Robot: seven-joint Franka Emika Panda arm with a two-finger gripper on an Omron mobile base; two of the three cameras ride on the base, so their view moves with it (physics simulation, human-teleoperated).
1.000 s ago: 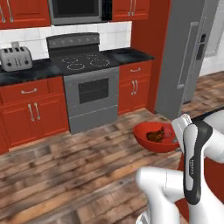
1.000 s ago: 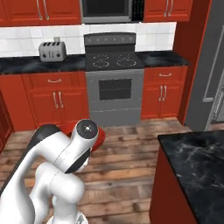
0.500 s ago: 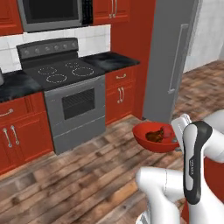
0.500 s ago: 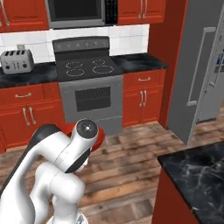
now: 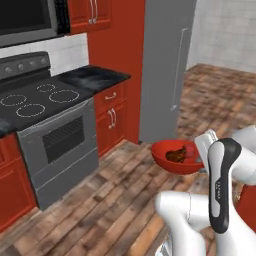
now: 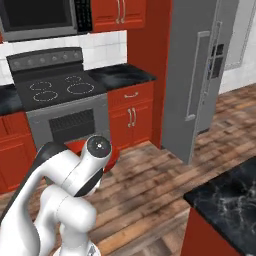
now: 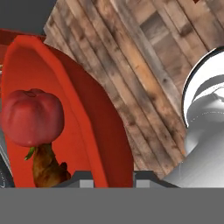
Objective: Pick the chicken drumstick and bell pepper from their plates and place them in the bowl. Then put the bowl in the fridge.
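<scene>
My gripper is shut on the rim of the glossy red-orange bowl and holds it above the wooden floor. Inside the bowl lie the red bell pepper and, under it, the brown chicken drumstick. From the left base view the bowl hangs just ahead of my white arm, with the drumstick and pepper inside and the gripper at its right rim. The grey fridge stands right behind the bowl with its left door open; its long handles face me. The plates are out of view.
A grey stove with a black cooktop sits to the left, with red cabinets between it and the fridge. A black marble counter corner juts in at the lower right. Wood floor lies between me and the fridge.
The whole picture has slid left as the base moved: the toaster has left the views, and the stove and fridge look larger. The bowl stays in my grip, unchanged relative to the arm.
</scene>
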